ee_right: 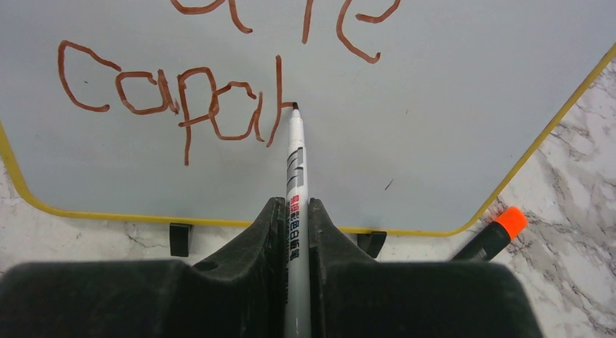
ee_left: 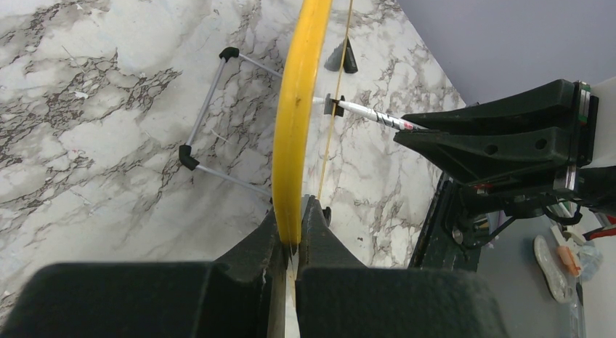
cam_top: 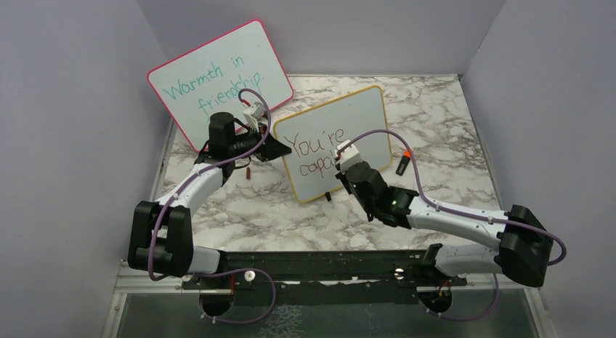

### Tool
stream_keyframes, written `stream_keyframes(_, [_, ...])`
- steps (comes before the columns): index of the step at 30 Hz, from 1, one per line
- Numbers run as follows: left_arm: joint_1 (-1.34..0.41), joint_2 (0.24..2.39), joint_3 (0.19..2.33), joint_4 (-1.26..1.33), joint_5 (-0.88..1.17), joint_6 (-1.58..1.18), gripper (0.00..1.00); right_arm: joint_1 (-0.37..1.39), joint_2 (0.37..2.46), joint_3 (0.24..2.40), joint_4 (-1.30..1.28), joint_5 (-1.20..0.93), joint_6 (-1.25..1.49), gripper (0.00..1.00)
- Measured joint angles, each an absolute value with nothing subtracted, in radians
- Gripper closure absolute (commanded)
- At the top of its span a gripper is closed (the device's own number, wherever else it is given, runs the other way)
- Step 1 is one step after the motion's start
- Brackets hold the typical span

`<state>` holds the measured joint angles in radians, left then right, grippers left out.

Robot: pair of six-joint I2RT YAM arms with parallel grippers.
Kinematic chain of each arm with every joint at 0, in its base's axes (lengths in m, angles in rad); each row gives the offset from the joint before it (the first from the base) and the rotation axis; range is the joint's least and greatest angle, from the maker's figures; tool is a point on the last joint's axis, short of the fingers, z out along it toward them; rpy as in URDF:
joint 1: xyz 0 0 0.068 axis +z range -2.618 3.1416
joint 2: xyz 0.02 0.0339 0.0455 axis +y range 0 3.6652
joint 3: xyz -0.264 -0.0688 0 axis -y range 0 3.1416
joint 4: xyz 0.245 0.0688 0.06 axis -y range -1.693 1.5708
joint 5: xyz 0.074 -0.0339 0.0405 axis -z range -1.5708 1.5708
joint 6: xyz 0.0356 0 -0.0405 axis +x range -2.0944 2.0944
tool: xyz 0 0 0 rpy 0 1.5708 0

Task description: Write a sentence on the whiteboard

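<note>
My yellow-framed whiteboard (cam_top: 363,123) carries a red-brown sentence (ee_right: 190,109); the marker (ee_right: 294,156) in my black right hand (ee_right: 294,206) is white; the surface (cam_top: 450,120) is grey-veined white marble.

Marble table (cam_top: 450,134) | standing — whiteboard (cam_top: 356,113), pink-framed board (cam_top: 218,69) | lying — orange-capped marker (cam_top: 403,163), small red piece (cam_top: 248,174)

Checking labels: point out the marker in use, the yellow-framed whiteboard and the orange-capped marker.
marker in use (ee_right: 294,171): right wrist view, on its white barrel.
yellow-framed whiteboard (ee_right: 450,98): right wrist view, bare writing surface.
orange-capped marker (ee_right: 511,221): right wrist view, on the orange cap.
</note>
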<state>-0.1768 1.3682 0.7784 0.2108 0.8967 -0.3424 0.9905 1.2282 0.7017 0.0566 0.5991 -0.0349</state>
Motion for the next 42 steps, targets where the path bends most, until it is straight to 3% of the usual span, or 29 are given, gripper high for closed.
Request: stream_keyframes(42, [-0.177,1.369,0.78,0.207,0.897,-0.339,1.0,0.98,1.217,0.7,-0.062,0.501,0.052,0.99])
